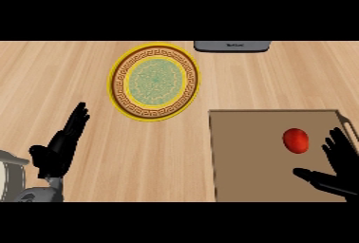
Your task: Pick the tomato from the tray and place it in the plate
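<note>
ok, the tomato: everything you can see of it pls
The tomato is small, smooth and red, an oval that looks a bit taller than wide, whole, with no stem showing. It lies on the flat brown tray, in the tray's right half and toward its far side. Nothing grips it: the right hand is open just to its right, fingers apart from it, thumb below it. The plate sits well off to the upper left.

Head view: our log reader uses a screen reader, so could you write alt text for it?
A red tomato lies on a brown tray at the right, with the open right hand just beside it, not touching. A yellow-rimmed patterned plate sits up-left on the wooden counter; the open left hand rests at lower left.
</note>
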